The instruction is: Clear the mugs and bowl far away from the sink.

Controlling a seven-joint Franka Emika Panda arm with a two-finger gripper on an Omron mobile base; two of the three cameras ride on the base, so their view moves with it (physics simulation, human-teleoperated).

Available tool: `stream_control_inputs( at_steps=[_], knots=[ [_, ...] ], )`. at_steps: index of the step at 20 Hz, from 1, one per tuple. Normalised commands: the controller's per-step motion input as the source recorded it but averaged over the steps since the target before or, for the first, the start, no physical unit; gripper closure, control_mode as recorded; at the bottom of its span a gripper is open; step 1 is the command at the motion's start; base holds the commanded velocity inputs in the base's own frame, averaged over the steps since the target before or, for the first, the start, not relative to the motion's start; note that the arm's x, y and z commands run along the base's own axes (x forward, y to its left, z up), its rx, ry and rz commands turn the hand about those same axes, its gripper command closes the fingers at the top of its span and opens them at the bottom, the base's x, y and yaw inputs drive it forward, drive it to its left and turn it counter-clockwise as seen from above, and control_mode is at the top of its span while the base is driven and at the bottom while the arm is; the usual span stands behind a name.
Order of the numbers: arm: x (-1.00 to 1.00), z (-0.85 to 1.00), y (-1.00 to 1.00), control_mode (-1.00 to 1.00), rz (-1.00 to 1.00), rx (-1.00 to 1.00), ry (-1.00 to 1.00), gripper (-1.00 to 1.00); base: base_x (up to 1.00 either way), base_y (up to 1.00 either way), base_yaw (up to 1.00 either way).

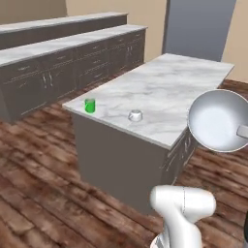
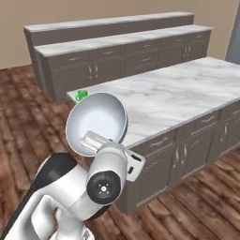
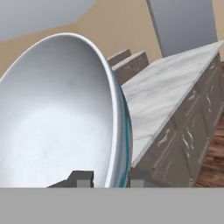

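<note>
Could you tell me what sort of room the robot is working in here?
Most likely a kitchen: a marble-topped island, long grey cabinet runs with drawers along the wall, and tableware out, a green mug and a wide bowl.

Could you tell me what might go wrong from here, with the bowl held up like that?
The gripper pinches the bowl by its rim alone, tipped on edge off the island's side, so it might slip and fall to the floor. Setting it down carelessly could knock the white mug or green mug.
</note>
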Motion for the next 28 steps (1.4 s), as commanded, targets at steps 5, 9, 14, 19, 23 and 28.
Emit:
stream_control_inputs(
  at_steps=[5, 9, 14, 19, 23, 28],
  knots=[
    [0.00, 0.00, 0.00, 1.00, 0.00, 0.00, 0.00, 1.00, 0.73, -0.97, -0.48],
    [0.00, 0.00, 0.00, 1.00, 0.00, 0.00, 0.00, 1.00, 1.00, -0.63, -0.13],
    [0.00, 0.00, 0.00, 1.00, 0.00, 0.00, 0.00, 1.00, 1.00, -0.36, 0.00],
    [0.00, 0.00, 0.00, 1.00, 0.00, 0.00, 0.00, 1.00, 0.99, -0.49, 0.14],
    [0.00, 0.00, 0.00, 1.00, 0.00, 0.00, 0.00, 1.00, 0.76, -0.58, 0.29],
    [0.00, 0.00, 0.00, 1.00, 0.00, 0.00, 0.00, 1.00, 0.33, -0.25, 0.37]
  ],
)
